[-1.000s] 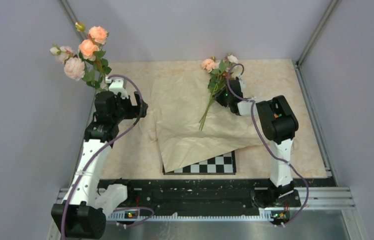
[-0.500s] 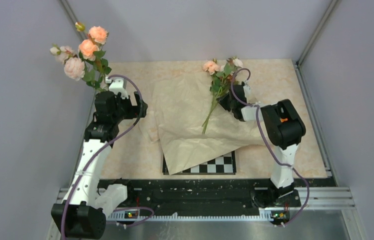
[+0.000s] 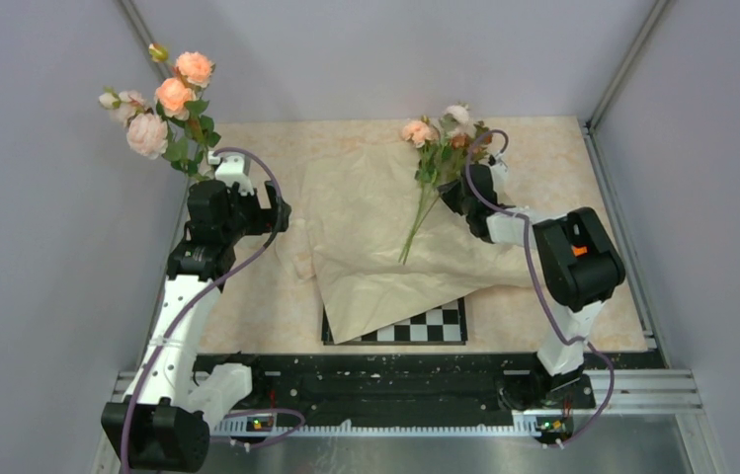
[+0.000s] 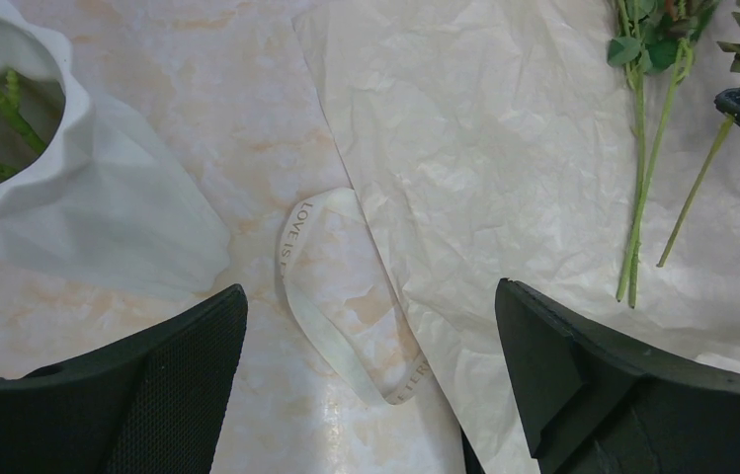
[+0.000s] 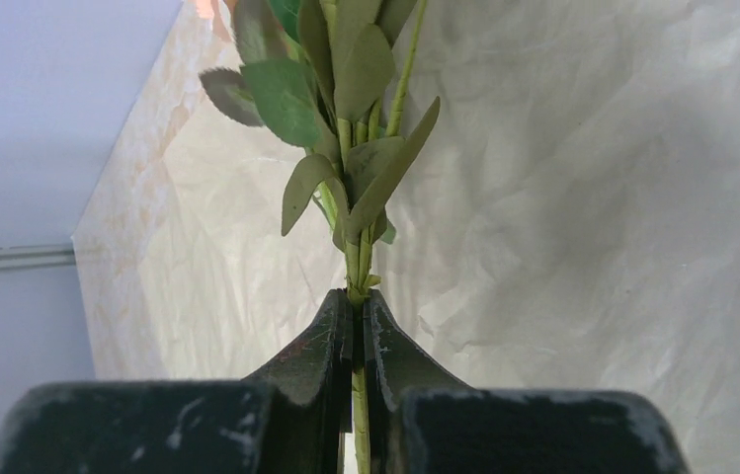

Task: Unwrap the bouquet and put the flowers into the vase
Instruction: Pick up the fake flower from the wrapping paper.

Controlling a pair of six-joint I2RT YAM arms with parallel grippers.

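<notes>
Crumpled paper [image 3: 375, 227] overlapping checkerboard [image 3: 430, 324], ribbon loop [image 4: 292, 237] between paper and vase [image 4: 99, 217]

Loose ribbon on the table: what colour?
Cream ribbon with printed lettering; it shows best in the left wrist view.

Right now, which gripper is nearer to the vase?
Left. The left gripper hangs open right beside the vase, above the ribbon; the right gripper is across the paper, shut on flower stems.
</notes>
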